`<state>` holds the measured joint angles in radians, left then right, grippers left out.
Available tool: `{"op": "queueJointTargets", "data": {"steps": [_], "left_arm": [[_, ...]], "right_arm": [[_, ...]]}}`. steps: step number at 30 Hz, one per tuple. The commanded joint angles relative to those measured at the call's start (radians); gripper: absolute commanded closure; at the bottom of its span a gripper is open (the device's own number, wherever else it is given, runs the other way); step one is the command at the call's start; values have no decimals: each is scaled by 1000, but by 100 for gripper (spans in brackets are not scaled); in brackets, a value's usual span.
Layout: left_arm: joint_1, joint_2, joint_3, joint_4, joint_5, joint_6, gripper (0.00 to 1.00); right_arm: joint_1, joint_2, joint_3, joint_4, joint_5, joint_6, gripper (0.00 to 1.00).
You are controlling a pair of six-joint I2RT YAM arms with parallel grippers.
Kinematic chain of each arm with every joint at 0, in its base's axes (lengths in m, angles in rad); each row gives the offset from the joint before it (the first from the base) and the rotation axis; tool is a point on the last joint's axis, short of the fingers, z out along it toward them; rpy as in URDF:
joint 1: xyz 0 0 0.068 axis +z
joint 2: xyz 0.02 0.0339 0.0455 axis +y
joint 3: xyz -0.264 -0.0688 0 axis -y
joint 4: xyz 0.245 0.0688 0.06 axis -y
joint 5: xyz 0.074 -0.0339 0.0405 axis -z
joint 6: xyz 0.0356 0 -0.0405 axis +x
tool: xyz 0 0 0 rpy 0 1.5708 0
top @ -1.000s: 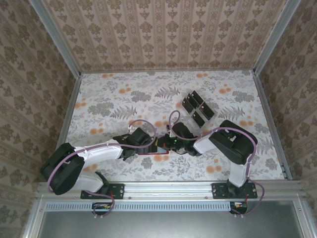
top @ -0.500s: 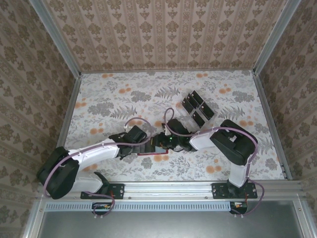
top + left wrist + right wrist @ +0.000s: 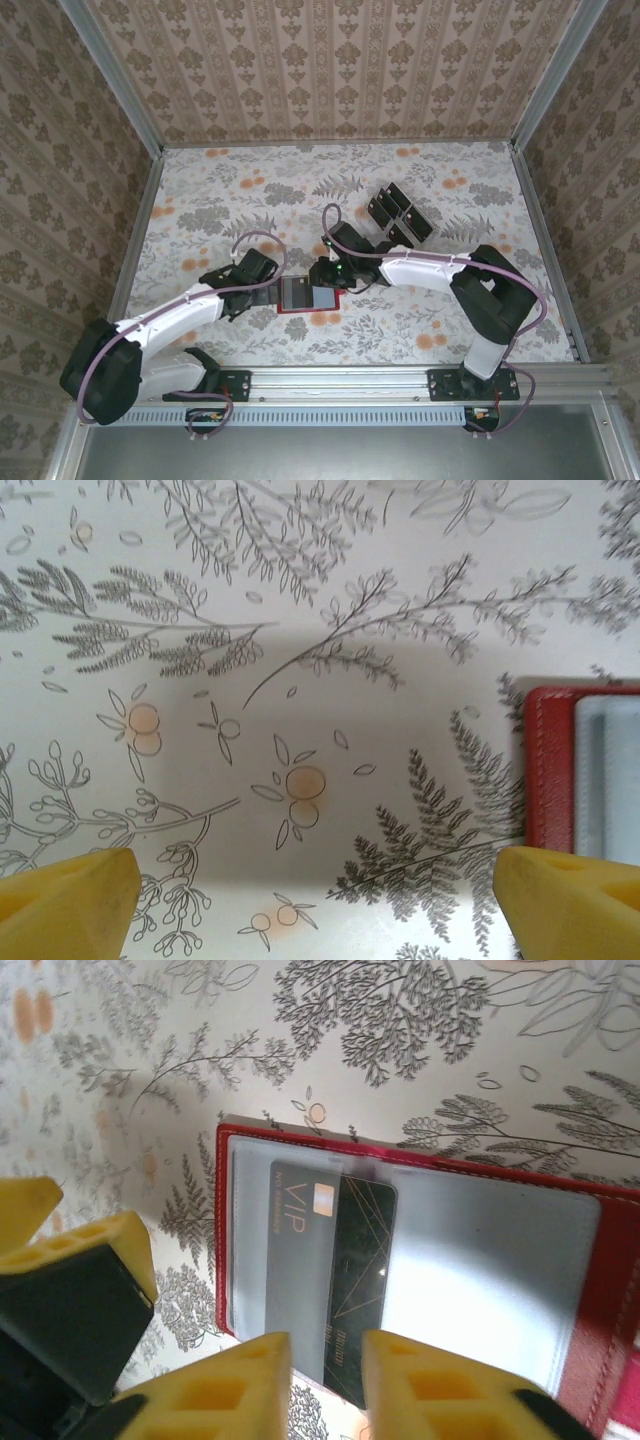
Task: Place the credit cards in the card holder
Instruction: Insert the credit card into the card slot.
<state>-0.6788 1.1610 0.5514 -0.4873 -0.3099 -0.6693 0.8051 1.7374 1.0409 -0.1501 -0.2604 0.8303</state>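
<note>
The card holder [image 3: 318,311] lies open on the table, red outside, grey inside [image 3: 480,1260]. One black credit card [image 3: 345,1280] lies flat in it, its left half under a grey pocket. My right gripper [image 3: 327,1360] hovers over the card's lower end, jaws a narrow gap apart and gripping nothing; from above it [image 3: 322,275] stands at the holder's far edge. My left gripper [image 3: 315,900] is wide open over bare table, the holder's red edge [image 3: 548,770] just right of it; it [image 3: 262,292] sits left of the holder. Several more credit cards [image 3: 398,215] lie in a cluster behind.
The flowered tabletop [image 3: 220,215] is fenced by patterned walls and metal rails [image 3: 140,230]. Both arm bases are bolted to the front rail [image 3: 340,382]. Pink cables loop over each wrist.
The left arm has shifted left. The left gripper has backed off the card holder, and the right gripper has risen a little, leaving the open holder and card uncovered.
</note>
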Motion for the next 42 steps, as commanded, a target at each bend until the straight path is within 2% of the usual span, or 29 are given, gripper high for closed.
{"op": "queueJointTargets", "data": {"steps": [1, 5, 13, 23, 42], "left_arm": [[8, 6, -12, -12, 17, -3, 0], [8, 24, -15, -9, 25, -24, 0], [7, 60, -35, 11, 50, -65, 0], [4, 130, -38, 48, 63, -72, 0], [-7, 166, -34, 64, 69, -72, 0]], "right_arm": [[32, 19, 75, -210, 109, -72, 85], [64, 64, 140, -273, 162, -100, 92], [82, 126, 183, -301, 196, -112, 95], [88, 184, 216, -284, 172, -117, 96], [106, 238, 258, -228, 109, -85, 97]]}}
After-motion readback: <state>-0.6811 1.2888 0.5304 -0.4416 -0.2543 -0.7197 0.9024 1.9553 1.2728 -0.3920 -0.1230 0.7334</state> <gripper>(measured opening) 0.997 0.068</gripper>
